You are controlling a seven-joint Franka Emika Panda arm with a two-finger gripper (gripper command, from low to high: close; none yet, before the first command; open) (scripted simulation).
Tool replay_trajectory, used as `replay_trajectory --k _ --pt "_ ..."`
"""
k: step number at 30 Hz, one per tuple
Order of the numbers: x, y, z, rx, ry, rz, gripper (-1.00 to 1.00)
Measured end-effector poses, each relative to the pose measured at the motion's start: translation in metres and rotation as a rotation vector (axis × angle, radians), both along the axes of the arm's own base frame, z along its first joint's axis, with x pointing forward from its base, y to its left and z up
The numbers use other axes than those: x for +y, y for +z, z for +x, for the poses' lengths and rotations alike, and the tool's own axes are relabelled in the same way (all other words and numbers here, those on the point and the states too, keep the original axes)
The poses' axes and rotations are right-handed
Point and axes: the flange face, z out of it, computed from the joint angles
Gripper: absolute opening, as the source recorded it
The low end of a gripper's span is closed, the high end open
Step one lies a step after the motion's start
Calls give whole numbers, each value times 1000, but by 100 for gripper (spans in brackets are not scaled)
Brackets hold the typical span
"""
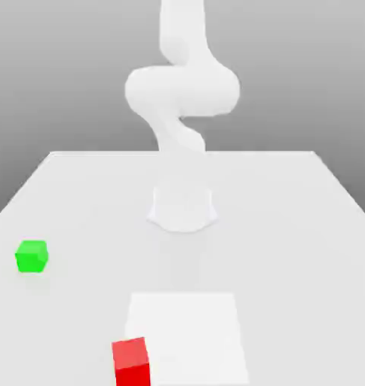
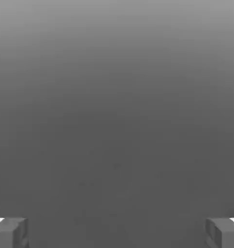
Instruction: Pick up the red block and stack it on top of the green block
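The red block point(image 1: 131, 362) is a small bright-red cube on the white table point(image 1: 291, 226), at the front edge of the exterior view, a little left of centre. The green block point(image 1: 31, 256) is a cube of about the same size, farther back and well toward the exterior view's left. The two stand far apart. In the hand view my gripper point(image 2: 117, 235) is open: its grey fingertips point(image 2: 10, 232) sit at opposite edges of the picture, with plain grey background and nothing else between them.
The white arm point(image 1: 182, 90) rises from its round base point(image 1: 182, 207) at the table's middle back and bends upward out of the exterior view. A brighter white square patch point(image 1: 193, 332) lies flat on the table, right beside the red block.
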Motion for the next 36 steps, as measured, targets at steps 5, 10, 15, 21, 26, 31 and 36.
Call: replay_trajectory --k 5,10,15,21,26,31,36 --pt "-14 -81 59 143 58 1 0" --pt "-25 -169 99 280 106 -6 0" --pt "-36 -262 121 415 148 -24 0" --pt "-52 -373 123 577 188 -61 0" --pt "-67 -458 108 703 220 -106 0" --pt "-69 -525 105 721 225 -113 -100" --pt "-69 -525 105 723 226 -113 -100"
